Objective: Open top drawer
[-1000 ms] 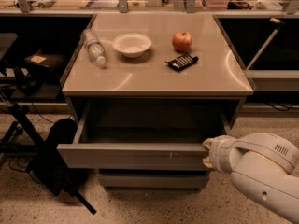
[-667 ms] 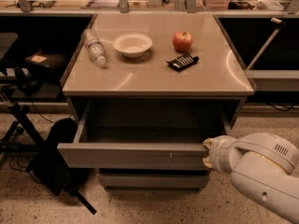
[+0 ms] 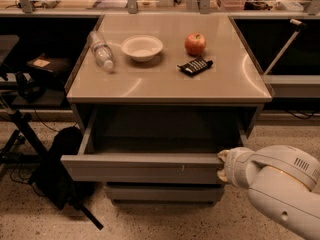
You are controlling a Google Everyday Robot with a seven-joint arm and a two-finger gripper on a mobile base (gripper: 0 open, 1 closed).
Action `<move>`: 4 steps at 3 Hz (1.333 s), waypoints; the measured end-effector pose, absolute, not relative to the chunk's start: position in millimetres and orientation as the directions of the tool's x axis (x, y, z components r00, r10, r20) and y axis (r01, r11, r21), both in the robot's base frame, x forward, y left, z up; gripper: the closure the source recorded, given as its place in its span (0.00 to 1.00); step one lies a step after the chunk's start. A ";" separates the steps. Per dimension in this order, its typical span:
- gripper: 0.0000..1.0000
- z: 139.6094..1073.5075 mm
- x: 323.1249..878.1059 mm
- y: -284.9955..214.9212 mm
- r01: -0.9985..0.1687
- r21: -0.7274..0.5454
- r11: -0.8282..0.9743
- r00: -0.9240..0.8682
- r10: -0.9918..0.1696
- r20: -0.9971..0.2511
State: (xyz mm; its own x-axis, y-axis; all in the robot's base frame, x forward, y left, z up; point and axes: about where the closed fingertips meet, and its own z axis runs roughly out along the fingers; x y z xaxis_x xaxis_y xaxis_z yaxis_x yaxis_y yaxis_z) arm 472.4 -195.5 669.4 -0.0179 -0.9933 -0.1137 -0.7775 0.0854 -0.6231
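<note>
- Top drawer (image 3: 145,168): pulled well out below the tabletop (image 3: 165,84); flat grey front with no handle, small pale scuff right of centre.
- Gripper (image 3: 223,165): against the right end of the drawer front; whether it grips, cannot tell.

no readable text is showing anywhere. the gripper (image 3: 222,166) is sitting at the right end of the drawer (image 3: 145,168) front.
</note>
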 end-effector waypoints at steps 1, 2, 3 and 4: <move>1.00 669.6 467.0 -196.7 -0.775 -0.625 0.089 -0.024 -0.993 -0.112; 1.00 669.7 466.6 -195.8 -0.775 -0.626 0.089 -0.024 -0.993 -0.112; 1.00 670.0 461.7 -196.9 -0.773 -0.628 0.093 -0.030 -0.993 -0.110; 1.00 670.1 461.2 -196.2 -0.773 -0.628 0.093 -0.030 -0.993 -0.110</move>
State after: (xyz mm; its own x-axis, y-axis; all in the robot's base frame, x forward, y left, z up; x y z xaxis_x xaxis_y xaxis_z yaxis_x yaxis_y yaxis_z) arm 461.2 -196.2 670.1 -0.0298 -0.9935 -0.1101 -0.7725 0.0928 -0.6282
